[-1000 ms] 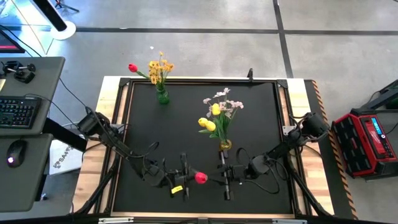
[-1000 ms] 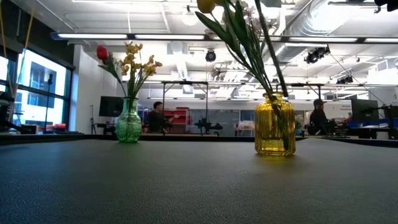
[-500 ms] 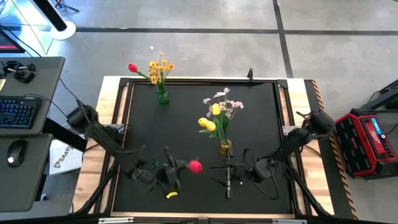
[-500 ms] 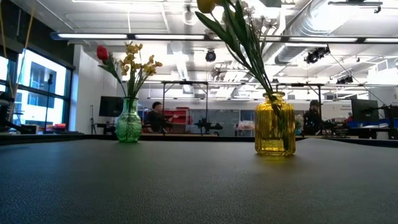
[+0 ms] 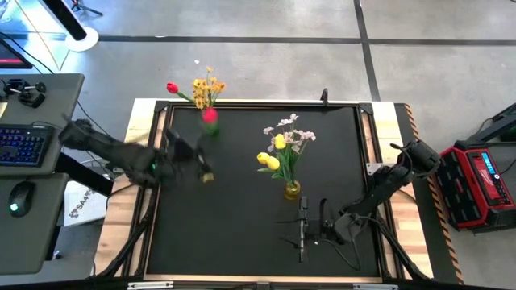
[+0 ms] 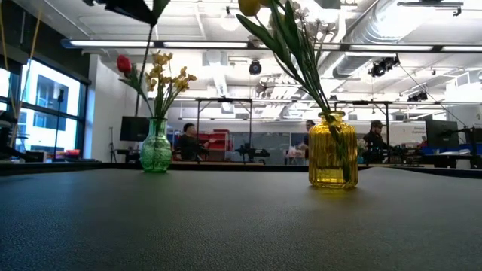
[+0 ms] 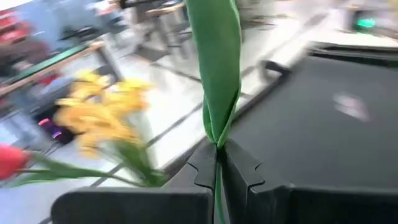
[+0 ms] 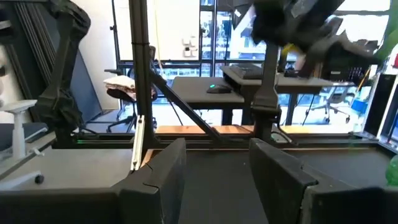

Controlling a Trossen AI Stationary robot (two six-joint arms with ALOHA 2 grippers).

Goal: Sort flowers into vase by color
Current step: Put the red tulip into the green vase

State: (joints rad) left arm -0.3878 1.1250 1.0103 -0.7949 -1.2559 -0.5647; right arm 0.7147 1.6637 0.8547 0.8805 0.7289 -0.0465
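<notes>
A: R arm first, it's nearest. Pose?

B: Comes in from the mat's [image 5: 242,234] right edge, folded low, wrist pointing left. Right gripper [image 5: 302,229] sits over the near part of the mat, just in front of the yellow vase [image 5: 292,190]. Fingers [image 8: 280,180] spread wide, nothing between them, just bare mat.

A: L arm?

B: Reaches in from the left side, stretched out toward the far-left corner. Blurred in the high view. Left gripper [image 5: 200,163] is near the green vase [image 5: 210,126], a bit nearer and to its left.

A: Holding anything?

B: Yes. Wrist cam shows the fingers [image 7: 239,177] pinched tight on a green stem [image 7: 219,93], leaf rising between them. Red flower [image 5: 210,116] on it shows just above the green vase in the high view. Low cam: stem hangs down toward the vase mouth [image 6: 155,122]; can't tell if it's in.

A: Rest of the flowers?

B: Yellow vase, mid-right of the mat: three yellow tulips [image 5: 271,153] plus pink-white sprig [image 5: 290,129]. Green vase, far-left: other red bloom [image 5: 172,88] and orange-yellow sprig [image 5: 207,85].

A: Beyond the table?

B: Desk to the left w/ keyboard [image 5: 20,145] and mouse [image 5: 18,197]. Red case [image 5: 477,179] on the floor to the right. People [image 6: 188,141] far off in the room, low cam.
</notes>
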